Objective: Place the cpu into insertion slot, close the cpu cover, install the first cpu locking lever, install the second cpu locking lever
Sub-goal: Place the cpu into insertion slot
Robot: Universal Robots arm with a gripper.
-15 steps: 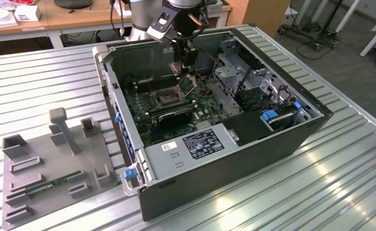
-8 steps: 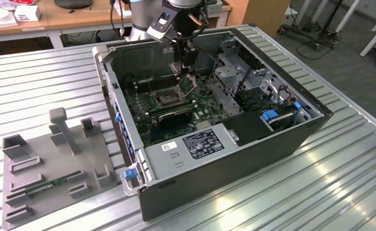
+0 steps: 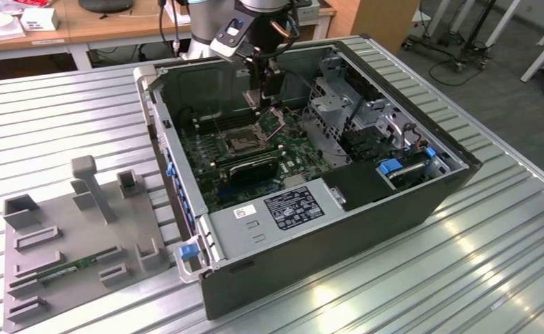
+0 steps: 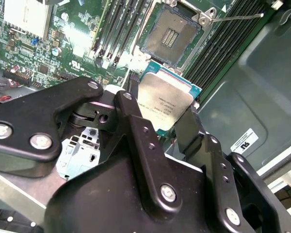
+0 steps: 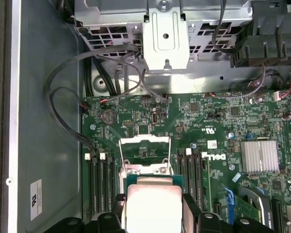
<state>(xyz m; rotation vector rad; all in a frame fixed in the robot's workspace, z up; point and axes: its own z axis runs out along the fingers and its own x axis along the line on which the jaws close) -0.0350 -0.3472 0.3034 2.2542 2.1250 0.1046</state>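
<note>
My gripper [image 4: 162, 116] is shut on the cpu [image 4: 166, 102], a thin square chip with a silvery face and a green edge, clamped between the two black fingers [image 4: 136, 114]. In the first wrist view the cpu [image 5: 153, 204] hangs over the green motherboard [image 5: 208, 116]. The insertion slot [image 4: 170, 36] lies open just beyond the chip, its dark centre and metal rim bare. The cpu cover [image 5: 146, 168] stands raised as a silvery frame with a square window. A thin lever [image 4: 233, 18] juts out beside the slot. In the exterior view the gripper [image 3: 264, 87] hovers inside the open computer case, above the slot [image 3: 238, 142].
Black memory slots [image 5: 99, 179] flank the socket. A metal drive cage [image 5: 165, 34] and loose cables [image 5: 68, 97] sit beyond the board. A finned silver heatsink [image 5: 260, 156] is nearby. On the exterior view's left, a grey fixture plate [image 3: 77, 229] holds a green memory stick [image 3: 68, 268].
</note>
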